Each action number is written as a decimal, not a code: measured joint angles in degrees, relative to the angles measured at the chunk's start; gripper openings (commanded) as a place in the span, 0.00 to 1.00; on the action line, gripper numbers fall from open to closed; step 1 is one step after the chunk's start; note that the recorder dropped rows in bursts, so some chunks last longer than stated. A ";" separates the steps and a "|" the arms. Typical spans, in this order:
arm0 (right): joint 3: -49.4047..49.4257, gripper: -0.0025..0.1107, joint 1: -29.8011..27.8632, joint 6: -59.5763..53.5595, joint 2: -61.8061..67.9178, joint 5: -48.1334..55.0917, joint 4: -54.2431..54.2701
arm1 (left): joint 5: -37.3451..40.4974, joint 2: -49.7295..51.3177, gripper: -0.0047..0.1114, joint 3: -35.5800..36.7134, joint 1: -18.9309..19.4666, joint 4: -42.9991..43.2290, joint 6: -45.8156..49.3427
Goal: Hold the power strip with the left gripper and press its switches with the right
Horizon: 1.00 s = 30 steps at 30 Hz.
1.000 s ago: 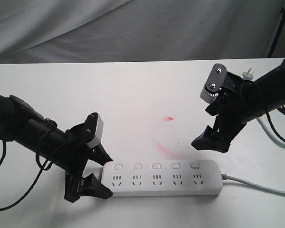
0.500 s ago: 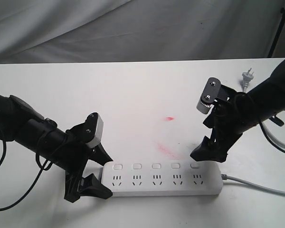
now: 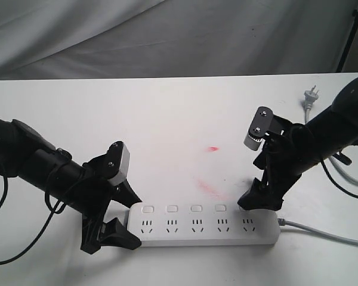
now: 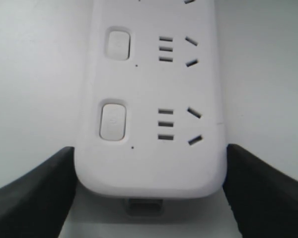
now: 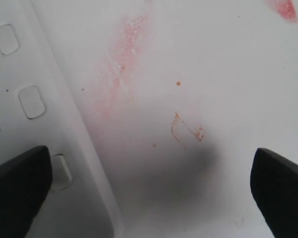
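though open, right gripper (image 3: 259, 199) lower

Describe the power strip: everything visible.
The power strip is a long white plastic bar, rounded ends, flat on the table, five sockets and five square switches facing up, grey cord leaving one end. The left gripper clamps the other end; one finger of the open right gripper hangs over the switch nearest the cord, contact unclear.

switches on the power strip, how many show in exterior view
4 switches in a row on the power strip, above its sockets, from its left end. A fifth may be hidden under the right gripper at the cord end.
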 measured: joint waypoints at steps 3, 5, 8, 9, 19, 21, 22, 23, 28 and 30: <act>0.00 0.93 0.00 0.00 0.00 -0.25 0.00 | 0.00 0.00 0.52 0.00 0.00 0.00 0.00; 0.00 0.93 0.00 0.00 0.00 -0.27 0.00 | 0.00 0.00 0.52 0.00 0.00 0.00 0.00; 0.37 0.93 0.00 0.00 0.00 -1.01 -0.21 | 0.00 0.00 0.52 0.00 0.00 0.00 0.00; 0.79 0.93 0.00 0.00 0.00 -1.51 -0.11 | 0.00 0.00 0.52 0.00 0.00 0.00 0.00; 2.57 0.93 0.00 0.15 -0.60 -3.42 0.93 | 0.00 0.00 0.52 0.00 0.00 0.00 0.00; 2.57 0.93 0.00 0.15 -0.60 -3.45 0.93 | 0.00 0.00 0.52 0.00 0.00 0.00 0.00; 2.57 0.93 0.00 0.15 -0.63 -3.55 0.81 | 0.00 0.00 0.52 0.00 0.00 0.00 0.00; 2.57 0.93 0.00 0.15 -0.73 -3.55 0.81 | 0.00 0.00 0.52 0.00 0.00 0.00 0.00; 2.57 0.93 0.00 0.27 -0.01 -3.52 0.70 | -0.11 0.00 0.52 0.00 0.00 0.00 0.00; 2.57 0.93 0.00 0.40 0.51 -3.31 0.96 | -0.11 0.00 0.52 0.00 0.00 0.00 0.00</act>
